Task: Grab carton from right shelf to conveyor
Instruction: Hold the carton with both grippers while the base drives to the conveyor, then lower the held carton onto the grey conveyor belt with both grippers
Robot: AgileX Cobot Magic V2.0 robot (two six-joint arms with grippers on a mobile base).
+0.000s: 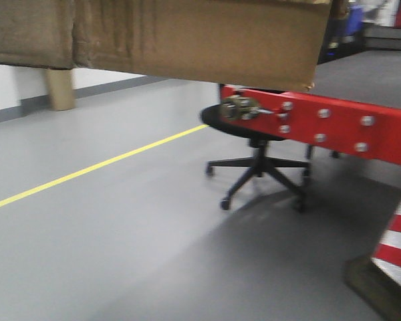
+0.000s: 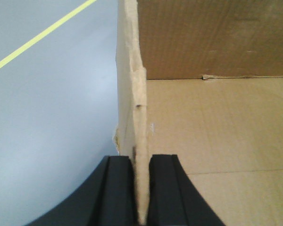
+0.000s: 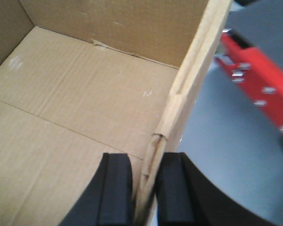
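1. Well, the carton [image 1: 187, 33] hangs in the air across the top of the front view, clear of the smooth grey floor [image 1: 120, 247]; its lower right corner sits just above the far end of the conveyor [image 1: 334, 127].
2. It is plain brown corrugated board; the outer face is creased with upright ripples, and the bottom corner looks a little ragged.
3. Seen from the wrists, its top is open; the inside is bare, with flat ribbed bottom panels, straight fold lines, a small torn lip along the far seam and a few pale scuffs.
4. The left gripper [image 2: 140, 193] has blocky black fingers pinching the carton's left wall, one inside and one outside; the wall's top edge is rough and frayed.
5. The right gripper [image 3: 146, 193] clamps the right wall likewise; there the board splits into layers.
6. The conveyor shows a glossy red beam with round silver bolts and a brassy fitting at its end; a black swivel chair [image 1: 257, 160] stands beyond it; a thin yellow line [image 1: 87, 170] crosses the floor.
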